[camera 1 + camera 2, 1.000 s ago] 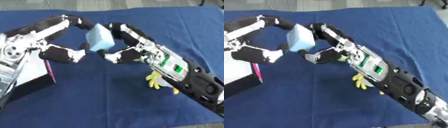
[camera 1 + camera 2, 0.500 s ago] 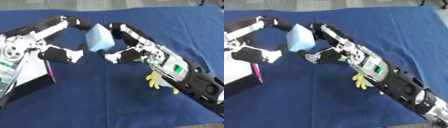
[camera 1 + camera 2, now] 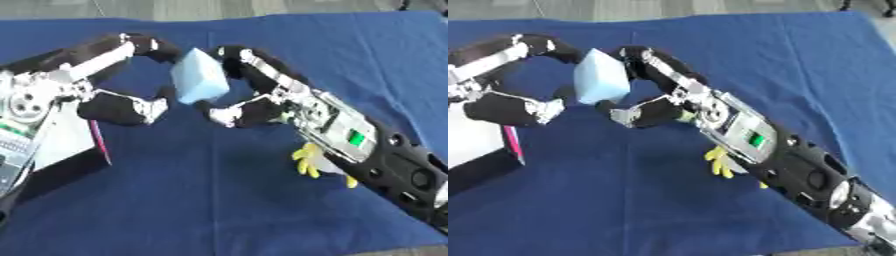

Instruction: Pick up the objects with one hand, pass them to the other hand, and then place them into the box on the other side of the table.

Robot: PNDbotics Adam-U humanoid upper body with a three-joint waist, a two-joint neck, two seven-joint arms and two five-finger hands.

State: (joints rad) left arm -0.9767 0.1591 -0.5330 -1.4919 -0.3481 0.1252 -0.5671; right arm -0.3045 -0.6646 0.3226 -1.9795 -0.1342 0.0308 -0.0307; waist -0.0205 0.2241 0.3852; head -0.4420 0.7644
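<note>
Centrally above the blue table [image 3: 219, 200]: light-blue block [image 3: 199, 77] pinched by curled right hand [image 3: 249, 100], open left hand [image 3: 122, 102] beside it. Box [image 3: 52, 150] at left edge; yellow object [image 3: 306, 160] under right arm.

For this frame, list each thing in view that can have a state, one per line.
light blue block: off the cloth, held by the right hand, tilted
right hand: fingers and thumb curled round the block
left hand: fingers and thumb open at the block's other side
box: at the left edge, open at the top, resting on the blue cloth
yellow object: lying on the cloth, partly hidden under the right forearm
</note>
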